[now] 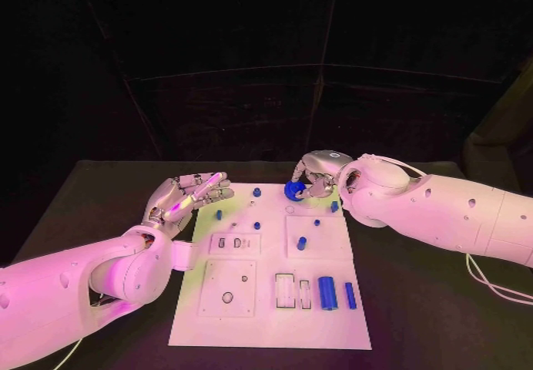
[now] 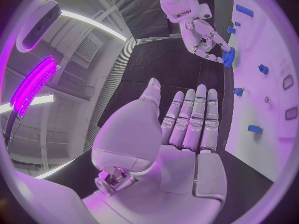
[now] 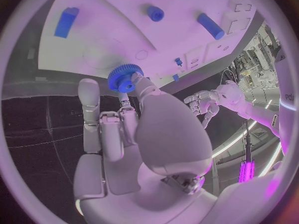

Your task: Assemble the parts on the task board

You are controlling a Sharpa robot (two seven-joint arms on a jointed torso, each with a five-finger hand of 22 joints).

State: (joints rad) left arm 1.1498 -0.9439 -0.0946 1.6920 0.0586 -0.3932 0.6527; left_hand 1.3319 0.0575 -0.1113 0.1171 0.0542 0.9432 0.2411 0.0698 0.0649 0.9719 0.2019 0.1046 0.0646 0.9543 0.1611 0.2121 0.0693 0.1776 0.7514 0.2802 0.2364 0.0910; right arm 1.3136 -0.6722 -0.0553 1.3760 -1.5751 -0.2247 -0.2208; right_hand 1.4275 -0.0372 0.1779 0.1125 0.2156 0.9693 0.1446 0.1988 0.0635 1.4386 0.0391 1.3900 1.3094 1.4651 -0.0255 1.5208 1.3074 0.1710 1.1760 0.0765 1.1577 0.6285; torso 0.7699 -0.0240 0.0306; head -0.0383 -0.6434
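Observation:
The white task board [image 1: 333, 324] lies in the middle of the black table. My right hand [image 1: 316, 176] hovers over the board's far edge and pinches a blue gear [image 1: 296, 190]; the gear [image 3: 122, 78] sits between thumb and fingertips above the board [image 3: 112, 15]. The gear [image 2: 228, 57] and right hand [image 2: 202, 35] also show in the left wrist view. My left hand [image 1: 183, 197] is at the board's far left edge, fingers straight and together, holding nothing [image 2: 187, 119]. Several small blue parts stand on the board, among them a peg [image 1: 301, 243], a cylinder [image 1: 326, 293] and a bar [image 1: 350, 295].
White blocks with slots and holes [image 1: 229, 287] are fixed on the board's left half. Black table [image 1: 444, 308] surrounds the board on all sides. A cable [image 1: 489, 281] trails from my right arm at the right.

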